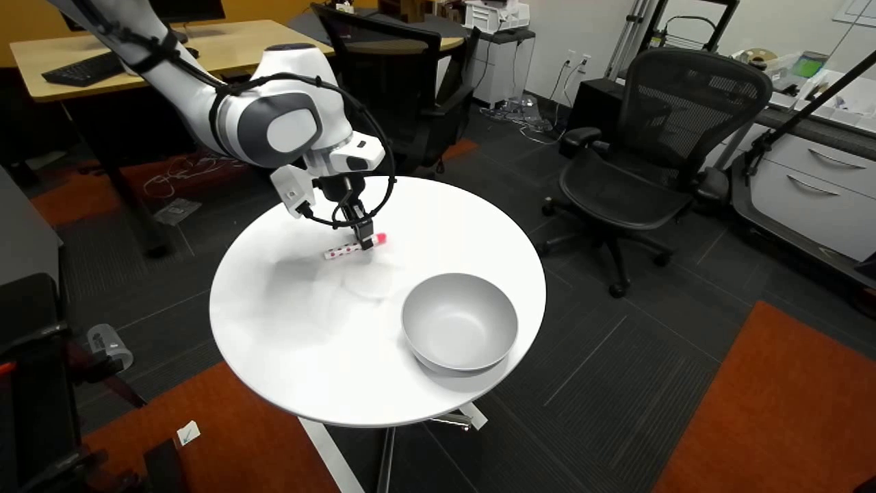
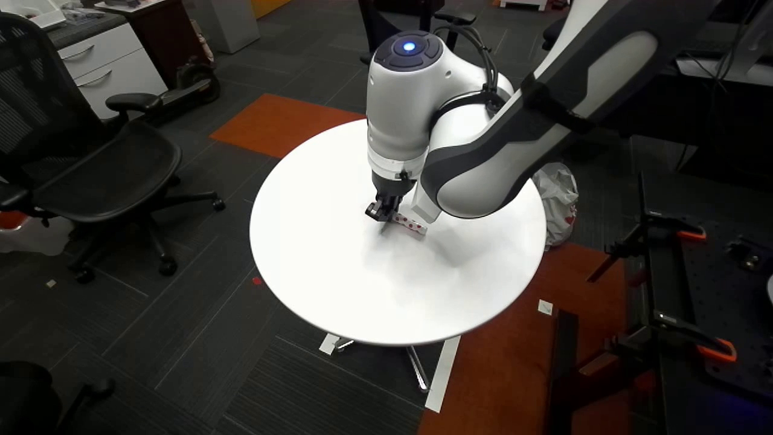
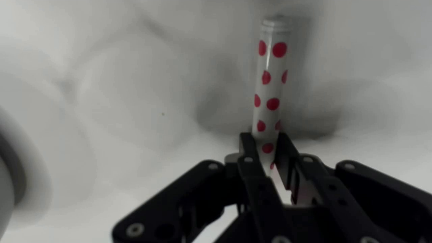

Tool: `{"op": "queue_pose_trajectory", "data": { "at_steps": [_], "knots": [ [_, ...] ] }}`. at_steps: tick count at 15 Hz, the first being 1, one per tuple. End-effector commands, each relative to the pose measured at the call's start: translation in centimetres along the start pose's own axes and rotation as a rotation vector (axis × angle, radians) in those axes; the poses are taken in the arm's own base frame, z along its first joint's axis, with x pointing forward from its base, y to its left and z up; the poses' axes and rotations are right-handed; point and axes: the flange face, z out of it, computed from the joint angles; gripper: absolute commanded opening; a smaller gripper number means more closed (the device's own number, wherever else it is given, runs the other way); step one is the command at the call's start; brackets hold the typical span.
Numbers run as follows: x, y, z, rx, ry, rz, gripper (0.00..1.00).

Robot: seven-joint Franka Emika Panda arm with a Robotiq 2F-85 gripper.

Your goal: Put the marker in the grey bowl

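Your claw [image 3: 265, 143] is clamped on the marker [image 3: 270, 87], toward the far edge of the table [image 1: 308, 356] in an exterior view. The spotted length sticks out, so lift higher than the bowl [image 1: 460, 323], by the near right edge, before crossing.

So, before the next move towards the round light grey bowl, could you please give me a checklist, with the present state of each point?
1. Black two-finger gripper closed on the thin white red-dotted marker: ok, no gap shows at its sides in the wrist view.
2. Grip firm enough to lift: cannot tell, force does not show.
3. Marker clear of the round white table: cannot tell, it is at or just above the surface.
4. Round light grey bowl upright, opening up: ok, in an exterior view.
5. Marker over the bowl: not ok, it is off to one side, apart from it.
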Motion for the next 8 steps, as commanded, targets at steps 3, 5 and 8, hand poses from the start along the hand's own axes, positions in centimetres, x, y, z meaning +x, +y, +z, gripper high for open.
{"op": "queue_pose_trajectory", "data": {
  "at_steps": [3,5,8],
  "knots": [
    [2.9,2.5,-5.6,-0.003,0.049,0.046,0.05],
    [4.5,4.4,-8.1,-0.022,0.104,0.078,0.05],
    [7.1,8.6,-11.4,-0.065,0.183,0.13,0.05]
  ]
}}
